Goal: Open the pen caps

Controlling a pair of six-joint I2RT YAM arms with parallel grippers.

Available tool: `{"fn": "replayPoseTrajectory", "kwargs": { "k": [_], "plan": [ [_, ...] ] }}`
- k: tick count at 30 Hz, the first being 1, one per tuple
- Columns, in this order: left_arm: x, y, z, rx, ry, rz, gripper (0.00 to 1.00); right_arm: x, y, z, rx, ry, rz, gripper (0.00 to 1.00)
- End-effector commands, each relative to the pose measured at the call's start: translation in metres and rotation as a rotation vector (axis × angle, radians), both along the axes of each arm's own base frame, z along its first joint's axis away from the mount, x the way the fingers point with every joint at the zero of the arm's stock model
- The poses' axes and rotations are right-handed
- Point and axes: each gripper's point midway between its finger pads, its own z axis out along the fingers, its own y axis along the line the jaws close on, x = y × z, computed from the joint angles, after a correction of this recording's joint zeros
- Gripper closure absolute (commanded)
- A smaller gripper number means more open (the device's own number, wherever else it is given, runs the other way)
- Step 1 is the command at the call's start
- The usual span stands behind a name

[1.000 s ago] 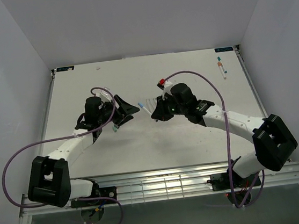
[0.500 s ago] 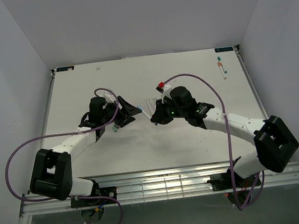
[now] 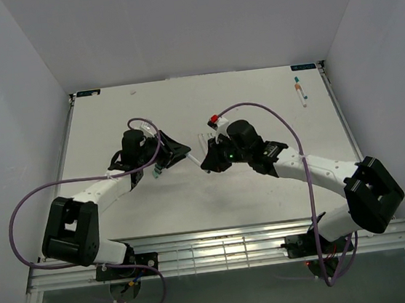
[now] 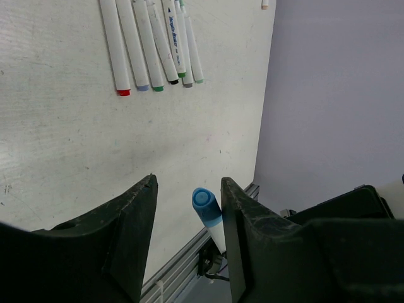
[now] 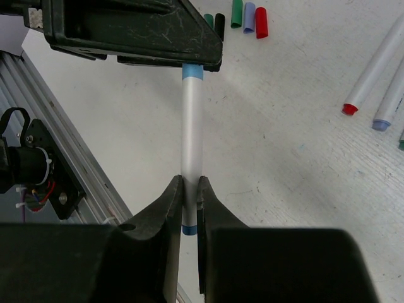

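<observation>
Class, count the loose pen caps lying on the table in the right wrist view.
5, side by side at the top edge: dark green plastic cap, black cap, green cap, lilac cap, red cap. More may lie hidden or out of frame.

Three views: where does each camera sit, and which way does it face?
Top external: above and behind; looks down on the table; left arm and right arm show.
Left wrist: looks past the left end effector at the blue cap and table.
Right wrist: looks along the pen held in the right end effector.
Shared: both wrist views show that cap.
</observation>
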Motion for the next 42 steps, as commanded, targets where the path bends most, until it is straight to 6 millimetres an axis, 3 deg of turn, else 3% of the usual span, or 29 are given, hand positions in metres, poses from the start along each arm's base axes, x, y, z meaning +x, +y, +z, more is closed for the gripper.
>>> {"fn": "replayPoseTrajectory", "kwargs": {
  "k": [1,6,19,23,26,28,29,30,32,37,40,42],
  "plan": [
    [0.007,-0.006,0.018,-0.032,-0.047,-0.007,0.46,0.004,0.011,0.017,0.055,-0.041,0.010,0.92],
    [0.006,-0.008,0.019,-0.040,-0.048,-0.020,0.57,0.004,0.013,0.013,0.053,-0.036,0.013,0.92],
    [-0.001,-0.010,0.023,-0.071,-0.041,-0.032,0.65,0.010,0.020,0.011,0.053,-0.037,0.011,0.92],
    [-0.003,-0.010,0.023,-0.074,-0.040,-0.036,0.73,0.009,0.021,0.010,0.052,-0.036,0.016,0.92],
    [-0.003,-0.010,0.022,-0.077,-0.038,-0.043,0.84,0.011,0.022,0.010,0.049,-0.042,0.016,0.92],
    [-0.003,-0.011,0.022,-0.076,-0.040,-0.043,0.93,0.011,0.023,0.010,0.049,-0.048,0.025,0.85],
    [-0.004,-0.011,0.022,-0.077,-0.039,-0.046,0.96,0.012,0.023,0.009,0.045,-0.051,0.024,0.74],
    [-0.004,-0.011,0.022,-0.077,-0.042,-0.047,1.00,0.013,0.024,0.010,0.045,-0.054,0.026,0.70],
    [-0.005,-0.011,0.021,-0.078,-0.035,-0.048,1.00,0.015,0.027,0.007,0.032,-0.056,0.035,0.62],
    [-0.007,-0.010,0.023,-0.080,-0.040,-0.048,1.00,0.024,0.039,0.005,0.015,-0.045,0.058,0.59],
    [-0.007,-0.011,0.025,-0.082,-0.047,-0.051,1.00,0.028,0.044,0.003,0.008,-0.037,0.063,0.60],
    [-0.007,-0.010,0.026,-0.080,-0.053,-0.050,1.00,0.028,0.046,0.000,0.005,-0.028,0.069,0.69]
  ]
}}
